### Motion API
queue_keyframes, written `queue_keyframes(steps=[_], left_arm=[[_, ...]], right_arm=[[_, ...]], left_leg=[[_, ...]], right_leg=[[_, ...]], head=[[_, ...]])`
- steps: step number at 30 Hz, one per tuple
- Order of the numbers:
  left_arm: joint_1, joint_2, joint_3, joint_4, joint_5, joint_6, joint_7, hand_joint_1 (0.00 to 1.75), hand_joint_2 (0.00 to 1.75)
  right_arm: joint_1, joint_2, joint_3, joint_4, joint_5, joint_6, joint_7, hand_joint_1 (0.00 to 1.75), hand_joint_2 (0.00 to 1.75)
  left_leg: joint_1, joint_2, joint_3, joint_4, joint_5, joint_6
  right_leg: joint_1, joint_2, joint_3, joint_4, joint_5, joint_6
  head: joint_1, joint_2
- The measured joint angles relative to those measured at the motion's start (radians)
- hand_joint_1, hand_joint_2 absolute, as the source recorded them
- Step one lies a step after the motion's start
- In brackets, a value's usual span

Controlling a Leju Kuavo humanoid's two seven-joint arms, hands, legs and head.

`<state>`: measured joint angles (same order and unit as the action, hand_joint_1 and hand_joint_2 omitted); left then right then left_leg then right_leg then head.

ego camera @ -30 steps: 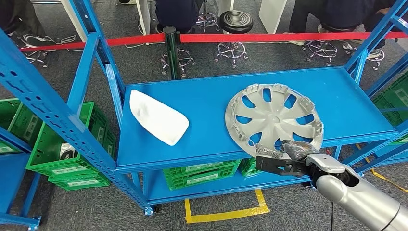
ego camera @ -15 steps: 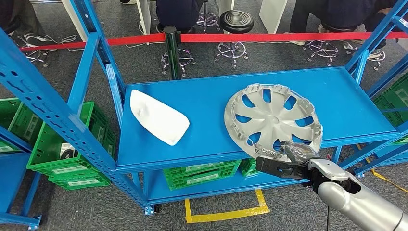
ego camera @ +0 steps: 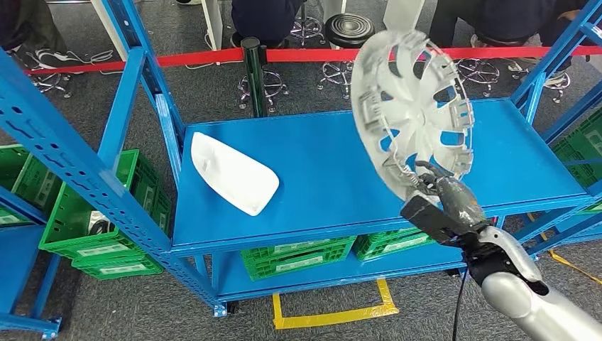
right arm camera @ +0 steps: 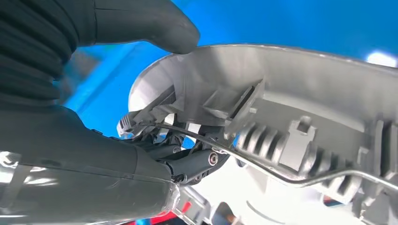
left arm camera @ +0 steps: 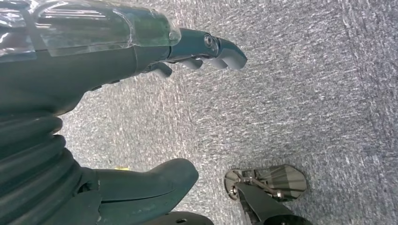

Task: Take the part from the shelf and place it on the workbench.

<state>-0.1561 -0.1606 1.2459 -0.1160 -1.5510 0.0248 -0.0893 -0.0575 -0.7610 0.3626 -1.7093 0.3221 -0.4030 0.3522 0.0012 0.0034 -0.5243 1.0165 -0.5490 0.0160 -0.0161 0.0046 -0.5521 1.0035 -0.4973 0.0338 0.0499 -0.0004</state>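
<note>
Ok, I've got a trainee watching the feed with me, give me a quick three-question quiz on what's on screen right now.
1. True or false: the silver wheel cover lies flat on the blue shelf.
2. Which hand holds the wheel cover? A) the left hand B) the right hand C) a person's hand
3. Fill in: the part resting on the left of the shelf top is the ____ cover.

Key
1. False: it is raised and tilted up on edge, gripped at its lower rim.
2. B: the right wrist view shows the thumb and fingers closed on the rim; the left hand hangs over the grey floor, holding nothing.
3. white
</note>
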Motion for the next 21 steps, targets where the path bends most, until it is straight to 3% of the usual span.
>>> queue_keyframes(steps=[7, 17, 21], left_arm=[[0.000, 0.000, 0.000, 0.000, -0.012, 0.010, 0.003, 0.00, 1.75], [0.000, 0.000, 0.004, 0.000, -0.016, 0.015, 0.012, 0.00, 1.75], [0.000, 0.003, 0.004, 0.000, -0.015, 0.020, 0.013, 0.00, 1.75]], right_arm=[[0.049, 0.090, -0.117, -0.172, -0.125, -0.165, -0.197, 1.75, 1.75], [0.064, 0.176, -0.200, -0.389, -0.178, -0.188, -0.278, 1.75, 1.75], [0.064, 0.212, -0.200, -0.441, -0.205, -0.203, -0.353, 1.75, 1.75]], left_leg=[[0.000, 0.003, 0.002, -0.002, 0.000, 0.000], [0.000, 0.003, 0.002, -0.003, 0.000, 0.000], [0.000, 0.002, 0.003, -0.003, 0.000, 0.000]], right_leg=[[0.000, 0.001, 0.000, -0.001, 0.000, -0.001], [0.000, 0.002, -0.001, -0.001, -0.001, -0.001], [0.000, 0.002, 0.000, -0.001, -0.001, -0.001]], head=[[-0.001, 0.000], [-0.001, 0.000], [0.000, 0.000]])
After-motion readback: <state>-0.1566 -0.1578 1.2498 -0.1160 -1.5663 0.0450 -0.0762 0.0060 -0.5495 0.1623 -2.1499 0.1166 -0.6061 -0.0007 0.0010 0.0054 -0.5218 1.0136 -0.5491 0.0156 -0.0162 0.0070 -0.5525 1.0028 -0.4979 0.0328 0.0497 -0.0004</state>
